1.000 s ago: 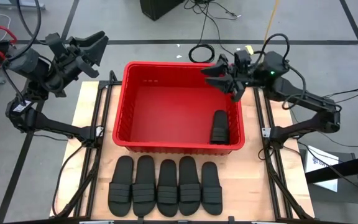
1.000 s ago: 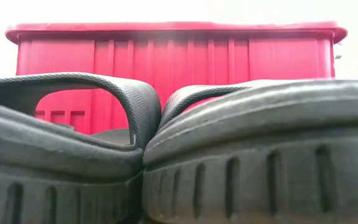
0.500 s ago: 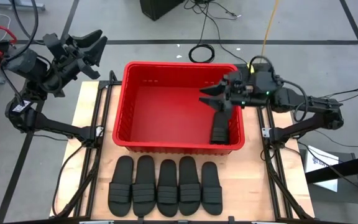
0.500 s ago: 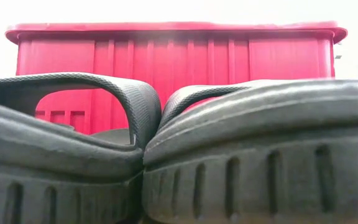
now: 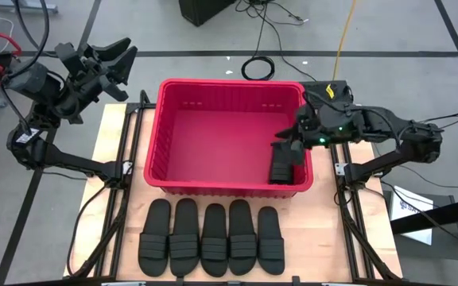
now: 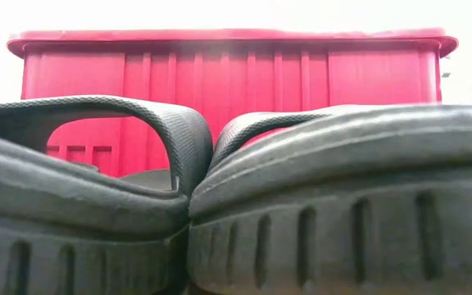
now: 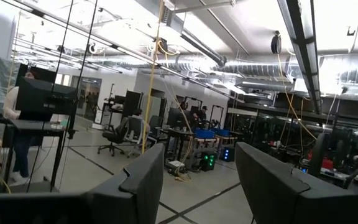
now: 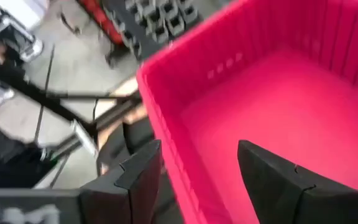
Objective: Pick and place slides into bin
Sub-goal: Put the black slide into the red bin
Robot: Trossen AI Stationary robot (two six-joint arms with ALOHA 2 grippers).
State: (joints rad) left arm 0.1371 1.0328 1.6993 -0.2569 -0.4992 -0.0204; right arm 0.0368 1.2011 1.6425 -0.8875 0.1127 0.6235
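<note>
Row of slides (image 5: 211,238): five matte black sandals lie side by side on the pale wooden table (image 5: 328,238), nearest of all; up close in the low view their foam soles show notched edges and the wide straps a fine ribbed grain.
Bin (image 5: 165,151): a big red plastic tub with a rolled rim and ribbed, sloped walls stands just behind the row.
Sixth slide (image 5: 280,165): lies inside the bin against its near wall, directly below the right fingers.
Right gripper (image 5: 287,143): hangs over the bin's inner right side; its dark fingers (image 8: 143,177) are spread wide with nothing between them, red floor showing in the gap.
Left gripper (image 5: 118,57): raised off the table's far left corner, fingers (image 7: 143,180) wide apart, holding nothing, well away from bin and slides.
</note>
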